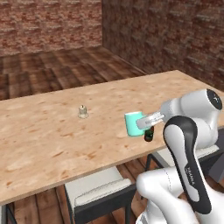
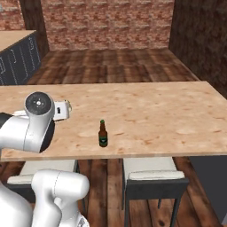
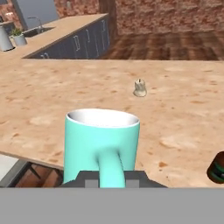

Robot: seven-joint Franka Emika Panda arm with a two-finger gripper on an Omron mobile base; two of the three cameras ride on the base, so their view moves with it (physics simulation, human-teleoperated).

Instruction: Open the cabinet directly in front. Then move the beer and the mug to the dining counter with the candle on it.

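Observation:
My gripper (image 3: 109, 180) is shut on the loop handle of the mint-green mug (image 3: 101, 139), holding it upright near the front edge of the dining counter (image 1: 48, 140). From the left, the mug (image 1: 133, 124) hangs at the end of the gripper (image 1: 144, 122); whether its base touches the wood I cannot tell. The brown beer (image 2: 103, 134) stands on the counter just right of the mug, also seen as the beer (image 1: 149, 134) and the beer (image 3: 217, 168). Further in stands the small pale candle (image 1: 82, 112), candle (image 3: 140, 88). The cabinet is under the far worktop.
Grey-cushioned stools (image 1: 98, 189) (image 2: 153, 176) are tucked under the counter's near edge. Low grey drawer units (image 3: 83, 41) (image 2: 17, 62) line the far left under another worktop. Brick walls close the room behind a wood floor.

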